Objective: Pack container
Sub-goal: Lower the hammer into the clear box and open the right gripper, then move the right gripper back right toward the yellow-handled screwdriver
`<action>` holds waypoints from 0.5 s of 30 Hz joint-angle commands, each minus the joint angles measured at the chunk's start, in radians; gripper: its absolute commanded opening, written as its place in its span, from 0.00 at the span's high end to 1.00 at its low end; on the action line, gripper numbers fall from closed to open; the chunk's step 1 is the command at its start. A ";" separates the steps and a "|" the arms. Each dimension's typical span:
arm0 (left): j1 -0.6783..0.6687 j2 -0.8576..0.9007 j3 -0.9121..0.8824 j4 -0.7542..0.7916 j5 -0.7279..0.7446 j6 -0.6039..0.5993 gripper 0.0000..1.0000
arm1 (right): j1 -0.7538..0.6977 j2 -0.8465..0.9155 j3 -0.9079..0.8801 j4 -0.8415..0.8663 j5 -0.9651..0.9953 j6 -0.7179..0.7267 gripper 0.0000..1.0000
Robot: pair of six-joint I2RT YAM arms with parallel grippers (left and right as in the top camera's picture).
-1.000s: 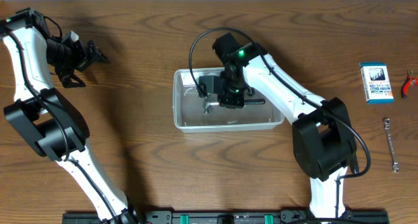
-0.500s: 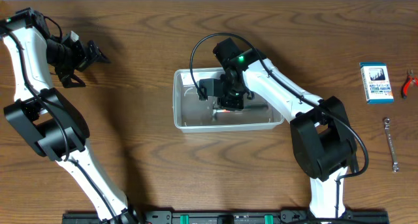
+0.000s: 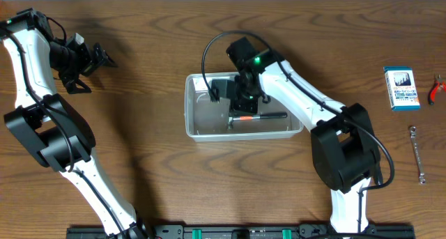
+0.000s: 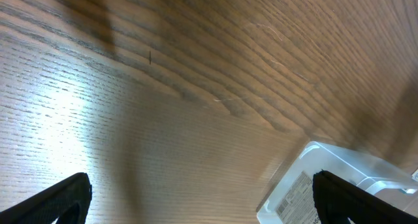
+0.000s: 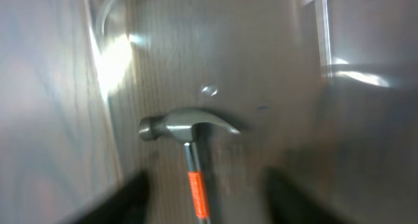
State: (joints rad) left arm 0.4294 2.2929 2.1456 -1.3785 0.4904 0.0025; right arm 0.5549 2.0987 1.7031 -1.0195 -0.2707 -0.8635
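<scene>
Overhead, the container (image 3: 196, 131) is seen at the middle of the table (image 3: 153, 176), its long side running left to right. A hammer (image 3: 259, 117) is lying inside it, head toward the left, its black and orange handle pointing right. The right gripper (image 3: 235, 108) is held over the container's left half, just above the hammer's head; its spread cannot be told from here. The left gripper (image 3: 106, 58) is held far off at the table's upper left, its fingers spread. A blue box (image 3: 401, 88), red pliers (image 3: 437, 88) and a wrench (image 3: 417, 153) are laid near the right edge, well apart from the container.

In the left wrist view, the 2 fingertips (image 4: 62, 196) are seen at opposite bottom corners, set wide with nothing between them. Bare wood is shown, and a corner of the container (image 4: 307, 178) at lower right.

In the right wrist view, the hammer's steel head (image 5: 186, 125) is seen resting on the container's floor, beside the left wall (image 5: 104, 87). The 2 blurred fingers (image 5: 134, 198) are set wide, 1 on each side of the handle, neither touching it.
</scene>
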 commanded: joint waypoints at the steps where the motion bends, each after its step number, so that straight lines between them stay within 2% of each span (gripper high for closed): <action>1: 0.004 -0.026 0.019 0.000 -0.006 -0.001 0.02 | 0.002 -0.076 0.127 -0.051 -0.017 0.105 0.01; 6: 0.004 -0.026 0.019 0.000 -0.006 -0.001 0.02 | -0.019 -0.177 0.249 -0.189 0.056 0.202 0.01; 11: 0.004 -0.026 0.019 0.000 -0.006 -0.001 0.02 | -0.063 -0.341 0.277 -0.308 0.257 0.441 0.01; 15: 0.004 -0.026 0.019 0.000 -0.006 -0.001 0.02 | -0.114 -0.465 0.277 -0.395 0.259 0.568 0.01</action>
State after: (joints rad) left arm 0.4294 2.2929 2.1456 -1.3785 0.4900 0.0025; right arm 0.4728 1.7012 1.9686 -1.3804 -0.0708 -0.4652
